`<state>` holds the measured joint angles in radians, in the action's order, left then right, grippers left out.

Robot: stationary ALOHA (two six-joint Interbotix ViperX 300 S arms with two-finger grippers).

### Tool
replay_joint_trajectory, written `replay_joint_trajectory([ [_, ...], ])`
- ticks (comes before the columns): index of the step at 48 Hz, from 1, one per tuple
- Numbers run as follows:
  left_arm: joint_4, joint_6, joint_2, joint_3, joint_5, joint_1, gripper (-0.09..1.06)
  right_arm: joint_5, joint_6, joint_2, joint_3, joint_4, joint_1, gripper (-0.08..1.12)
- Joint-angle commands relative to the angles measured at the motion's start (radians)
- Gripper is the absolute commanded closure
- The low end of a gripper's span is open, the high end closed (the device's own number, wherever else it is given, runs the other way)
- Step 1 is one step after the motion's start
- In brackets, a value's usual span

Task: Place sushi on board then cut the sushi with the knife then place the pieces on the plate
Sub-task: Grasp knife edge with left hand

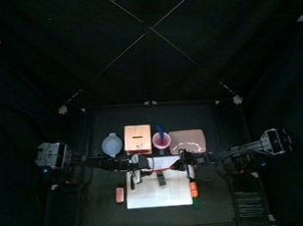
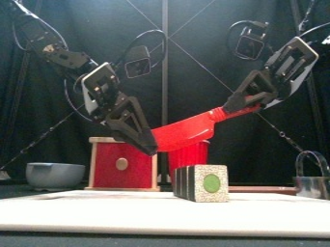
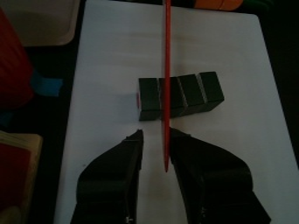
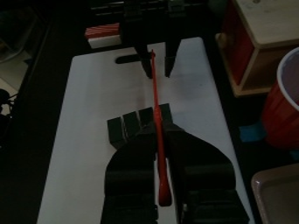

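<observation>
- Step: cutting. My right gripper (image 4: 156, 131) clamps the red knife (image 2: 194, 123) by its handle; my left gripper (image 3: 163, 140) is part-open, straddling the blade tip.
- Next: press straight down through the sushi roll (image 2: 203, 182) on the white board (image 3: 117, 52).

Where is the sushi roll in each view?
Top view: sushi roll small, mid white cutting board.
Front view: roll right of centre, green end facing camera.
Left wrist view: roll centre, under the red knife.
Right wrist view: roll centre, under the knife.
Landmark: the board beneath it.
</observation>
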<state>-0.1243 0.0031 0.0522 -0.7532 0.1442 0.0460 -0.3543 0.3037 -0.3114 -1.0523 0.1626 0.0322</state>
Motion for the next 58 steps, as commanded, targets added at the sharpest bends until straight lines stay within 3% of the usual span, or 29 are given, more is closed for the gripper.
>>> replay_joint_trajectory([
  [1, 0.002, 0.002, -0.026, 0.021, 0.005, -0.003, 0.35, -0.005, 0.005, -0.003, 0.02, -0.012, 0.003, 0.69],
  [23, 0.002, 0.002, -0.026, 0.021, 0.005, 0.006, 0.37, 0.166, 0.002, 0.037, 0.066, -0.081, 0.006, 0.69],
  [58, 0.003, 0.003, 0.005, 0.023, -0.018, 0.008, 0.36, 0.173, 0.003, 0.035, 0.083, -0.074, 0.006, 0.69],
])
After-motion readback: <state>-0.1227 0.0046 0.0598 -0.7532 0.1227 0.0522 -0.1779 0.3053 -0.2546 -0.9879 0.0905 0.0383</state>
